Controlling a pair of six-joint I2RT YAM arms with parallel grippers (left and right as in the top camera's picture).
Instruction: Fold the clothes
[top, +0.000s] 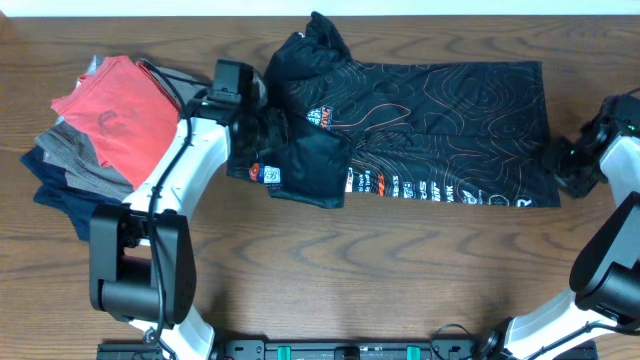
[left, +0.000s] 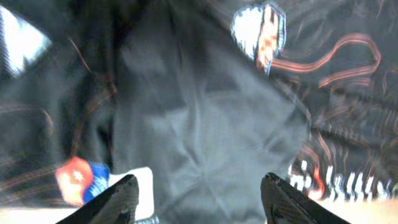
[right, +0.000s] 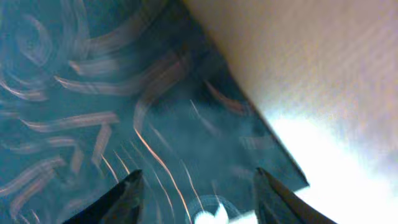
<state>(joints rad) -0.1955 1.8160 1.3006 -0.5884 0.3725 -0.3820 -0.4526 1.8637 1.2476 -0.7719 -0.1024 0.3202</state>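
A robotics lab bench: wooden table with two robot arms.

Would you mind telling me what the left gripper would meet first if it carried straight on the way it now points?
Most likely the black jersey: the left gripper, jaws open, faces its folded-over panel with nothing between. How far off is unclear.
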